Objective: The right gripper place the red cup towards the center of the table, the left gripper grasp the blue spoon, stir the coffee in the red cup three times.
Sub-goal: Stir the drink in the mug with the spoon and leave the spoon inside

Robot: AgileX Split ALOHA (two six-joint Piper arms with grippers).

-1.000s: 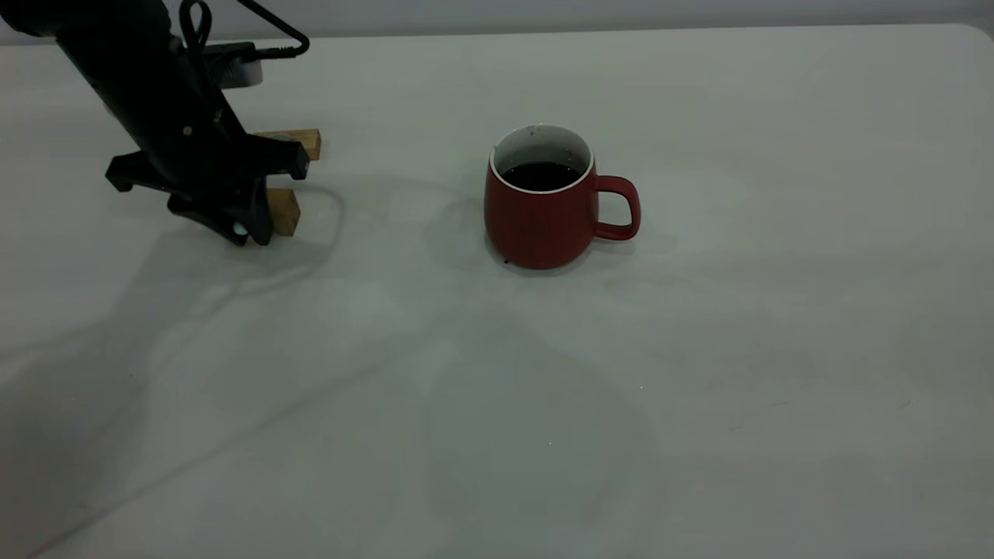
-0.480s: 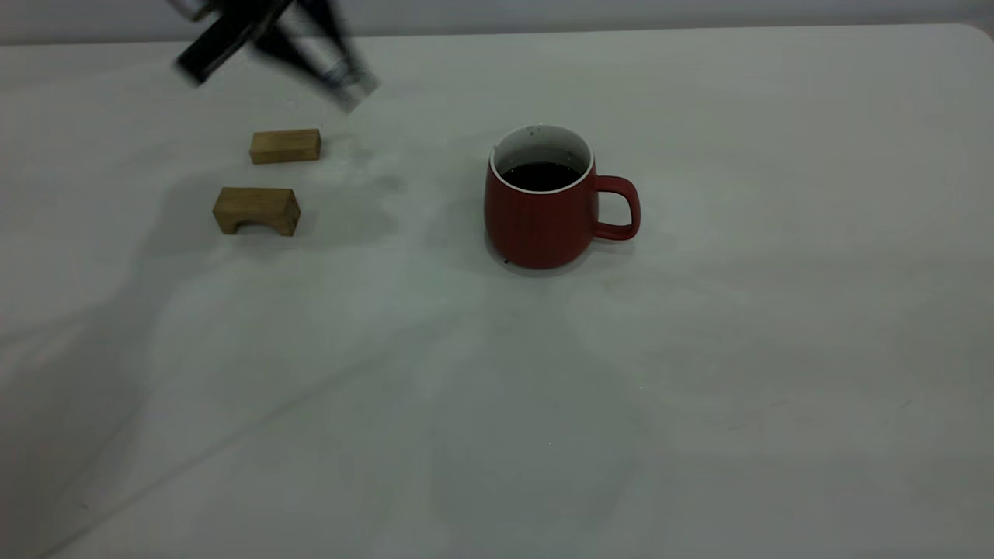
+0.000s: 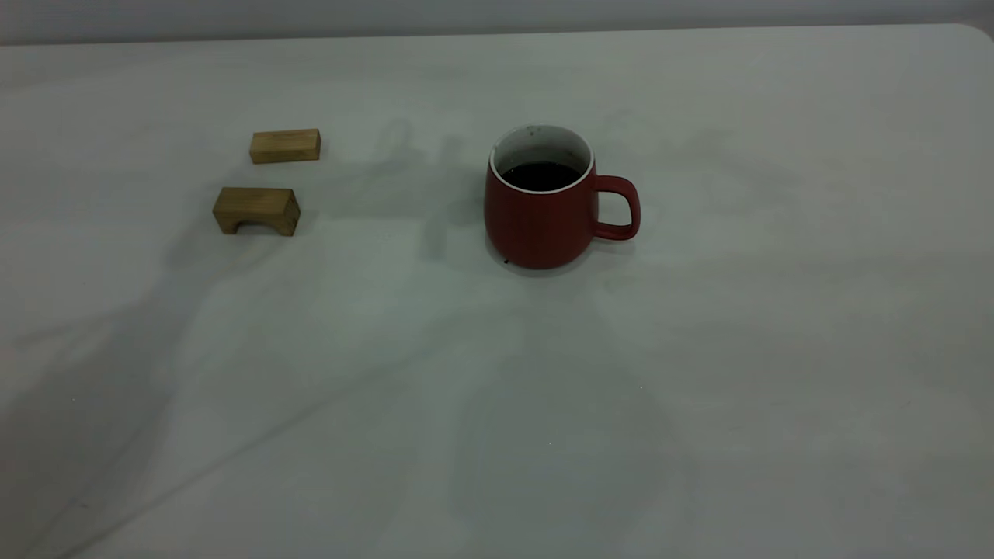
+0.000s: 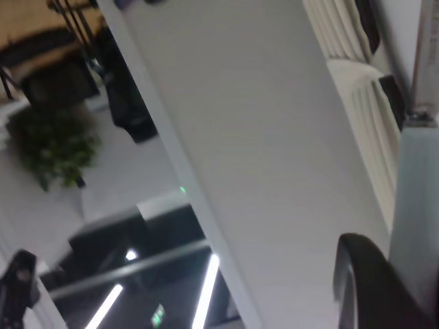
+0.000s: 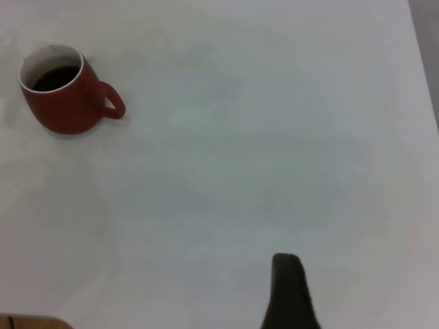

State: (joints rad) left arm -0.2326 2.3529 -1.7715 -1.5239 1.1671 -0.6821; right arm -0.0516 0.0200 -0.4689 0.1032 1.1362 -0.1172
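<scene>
Red cup (image 3: 541,213) upright near the middle of the table (image 3: 699,435), handle to the right, coffee (image 3: 541,175) dark and a little below the white rim. Placed already, by the look of it; stirring not yet begun. Only bare tabletop on the near side. Left of the cup and well apart from it, two tan wooden blocks (image 3: 256,210), one just behind the other, nothing lying across them. No arm anywhere in the exterior view.

Left gripper (image 4: 374,295) lifted and tipped toward the room, clenched, it seems, on the blue spoon (image 4: 418,205), pale handle rising beside the dark jaw, metal neck running out of frame. Right gripper (image 5: 291,295) off to the right, well clear of the cup, over bare table; jaw state not to be told.

Step in hand, as judged: bringing the spoon over to the cup. To do it well: level the wrist, come in above the rim, point the bowl straight down, lower into the middle of the coffee, circle slowly and clear of the wall so as not to nudge the cup or slop. Firm grip throughout; slim handle, likely to pivot.
</scene>
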